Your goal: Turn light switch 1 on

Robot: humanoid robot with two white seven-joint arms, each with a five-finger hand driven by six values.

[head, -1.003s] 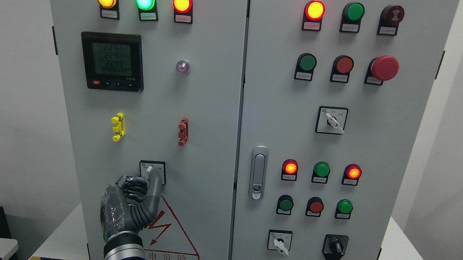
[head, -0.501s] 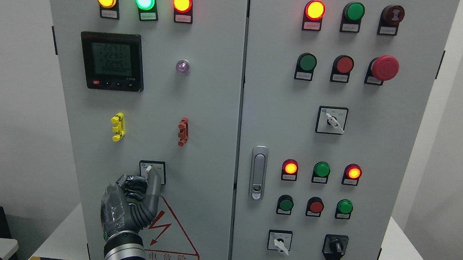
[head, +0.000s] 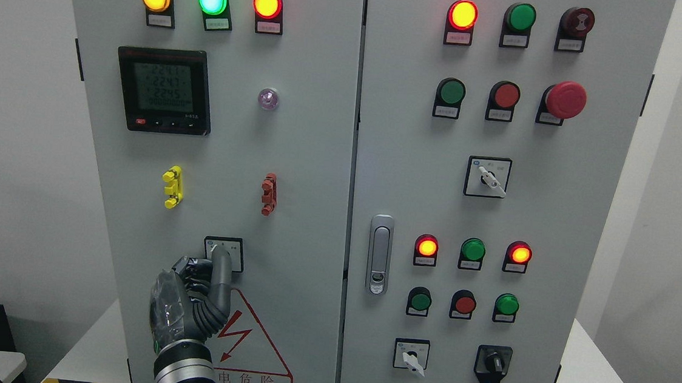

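Grey metal fingers belong to the left hand [head: 189,301], which comes up from the bottom edge, left of the middle. Most of its fingers are curled in and hold nothing, and one finger sticks out straight and presses on light switch 1 [head: 223,253], the small square switch low on the left door of the cabinet [head: 294,169]. The fingertip hides most of the little white knob, so I cannot tell which way the knob points now. The right hand is not in the picture. Just under the switch is the red warning triangle [head: 255,349] with a lightning bolt. From here a few things could go wrong, I think. The finger touches only one side of the knob, so it could slide off and scrape the door, and then the switch would not turn. It could also push too softly and leave the knob halfway. If the hand swings wide after a slip, it could bump the red clip [head: 268,194] above. Higher up sits the black meter [head: 163,90], and at the top three lamps [head: 210,0] glow yellow, green and red. If the knob goes the wrong way, I guess nothing new would light up.
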